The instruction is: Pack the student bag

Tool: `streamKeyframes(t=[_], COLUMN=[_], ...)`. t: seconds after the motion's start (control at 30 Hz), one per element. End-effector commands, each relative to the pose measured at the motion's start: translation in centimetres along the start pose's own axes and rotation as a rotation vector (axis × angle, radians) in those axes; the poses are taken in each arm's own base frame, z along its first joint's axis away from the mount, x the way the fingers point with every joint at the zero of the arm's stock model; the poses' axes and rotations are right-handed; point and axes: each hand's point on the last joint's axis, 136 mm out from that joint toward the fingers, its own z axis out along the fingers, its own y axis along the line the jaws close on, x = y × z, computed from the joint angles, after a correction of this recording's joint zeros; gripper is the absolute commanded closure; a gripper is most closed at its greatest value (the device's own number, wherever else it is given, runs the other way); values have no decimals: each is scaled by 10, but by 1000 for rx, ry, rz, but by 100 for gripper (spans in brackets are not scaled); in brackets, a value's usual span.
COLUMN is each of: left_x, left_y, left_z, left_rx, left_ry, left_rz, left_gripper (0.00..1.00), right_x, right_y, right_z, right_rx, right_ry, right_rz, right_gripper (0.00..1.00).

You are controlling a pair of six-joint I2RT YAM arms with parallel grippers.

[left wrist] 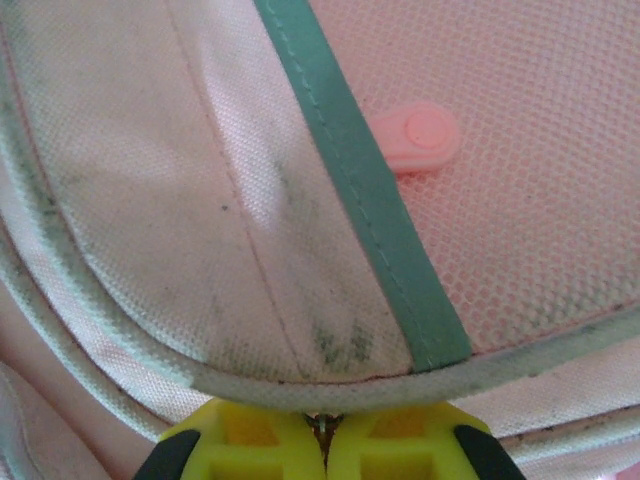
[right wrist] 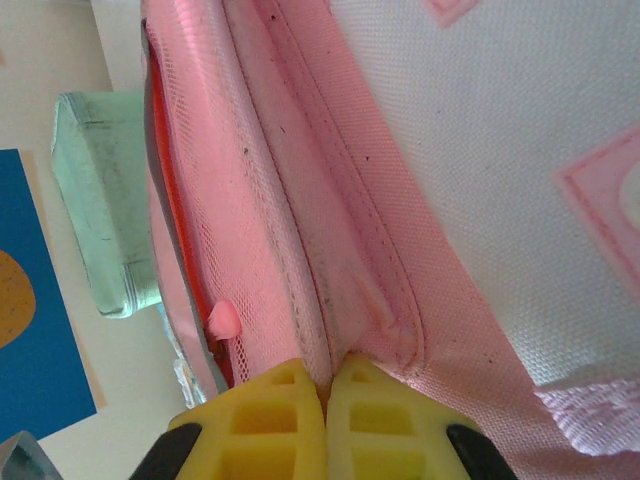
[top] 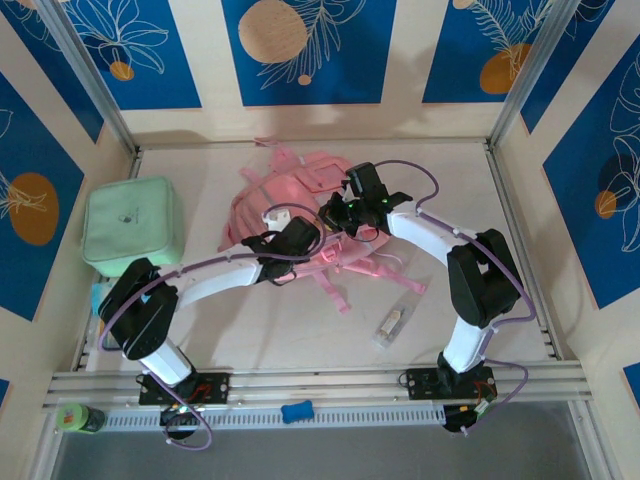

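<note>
The student bag [top: 290,195], pink with grey-white panels, lies in the middle of the table with its straps spread toward the front. My left gripper [top: 283,238] is at its near left side. In the left wrist view its yellow fingertips [left wrist: 326,432] are shut under the piped edge of a grey-white panel [left wrist: 200,220], pinching a small metal piece there. My right gripper [top: 343,212] is at the bag's right side. Its jaws [right wrist: 326,378] are shut on a fold of pink fabric along a seam. A pink zip tab [left wrist: 420,140] lies on the mesh.
A mint-green square soft case [top: 133,225] sits left of the bag, also visible as the case [right wrist: 100,210] in the right wrist view. A clear packet [top: 393,325] lies front right. A blue item [top: 297,411] and a green bottle [top: 80,417] rest by the front rail.
</note>
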Motion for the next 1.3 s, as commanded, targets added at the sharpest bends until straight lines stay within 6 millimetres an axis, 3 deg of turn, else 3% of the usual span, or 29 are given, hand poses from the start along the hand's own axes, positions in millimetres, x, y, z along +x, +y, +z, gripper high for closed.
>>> streamKeyframes(t=[0.0,0.23,0.3,0.5,0.6,0.7,0.8,0.9,0.97,1.07,1.13,1.27], left_x=[-24,-10,-2,25,26,23,18,19,26,30,28,22], left_y=[9,31,27,-44,-87,-107,-89,-47,-26,-9,-9,-32], left_z=[-11,-25,-30,-50,-59,-56,-48,-37,-29,-23,-25,-32], left_rx=[-1,-39,9,300,395,435,346,222,225,234,243,349], left_ry=[-57,43,80,169,174,173,141,126,148,160,161,140], left_rz=[59,291,328,378,397,367,383,452,452,419,411,370], left_gripper=[100,100,100,100,100,100,100,100,100,100,100,100], right_x=[-11,-25,-33,-65,-84,-101,-111,-117,-121,-121,-115,-87], right_y=[17,11,12,20,17,10,1,-15,-24,-24,-17,-1], right_z=[-16,-26,-26,-22,-27,-34,-45,-54,-58,-60,-62,-66], right_rx=[-56,-9,-15,0,23,31,51,46,45,29,4,-86], right_ry=[-23,13,23,55,21,0,-8,12,12,10,25,70], right_rz=[-70,-154,-165,-220,-228,-212,-226,-215,-193,-190,-192,-159], right_gripper=[100,100,100,100,100,100,100,100,100,100,100,71])
